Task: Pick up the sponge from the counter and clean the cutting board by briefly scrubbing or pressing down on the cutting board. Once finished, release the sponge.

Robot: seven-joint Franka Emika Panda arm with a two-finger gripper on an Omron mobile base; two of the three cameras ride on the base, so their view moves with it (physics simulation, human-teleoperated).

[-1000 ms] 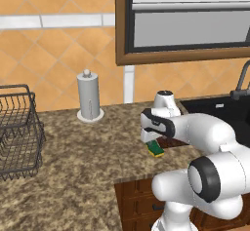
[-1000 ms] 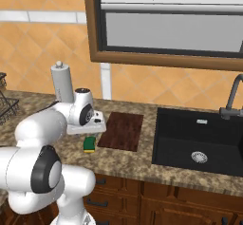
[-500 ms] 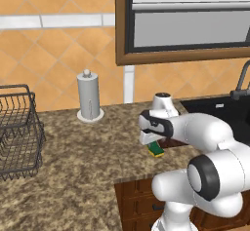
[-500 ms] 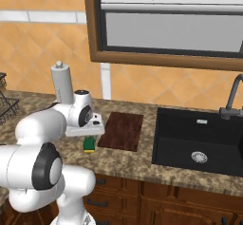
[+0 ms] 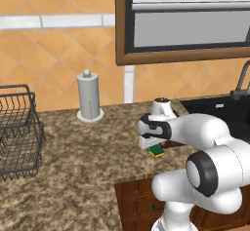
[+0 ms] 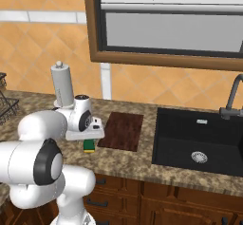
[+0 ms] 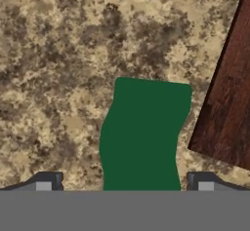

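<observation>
Counter (image 7: 58, 54), sponge (image 7: 144, 132) under end effector (image 7: 124, 183)

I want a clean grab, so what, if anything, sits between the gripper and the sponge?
Nothing visible: in the hand view the sponge lies on bare counter between the open gripper fingertips, cutting board off to one side.

I count one sponge (image 7: 144, 132) and one cutting board (image 6: 121, 130), both on the single counter (image 5: 73, 166). Toward the counter's back edge I see one paper towel holder (image 5: 89, 96), and at its left end one wire basket (image 5: 17, 132). One sink (image 6: 199, 141) with one faucet (image 6: 232, 98) completes my tally.
</observation>
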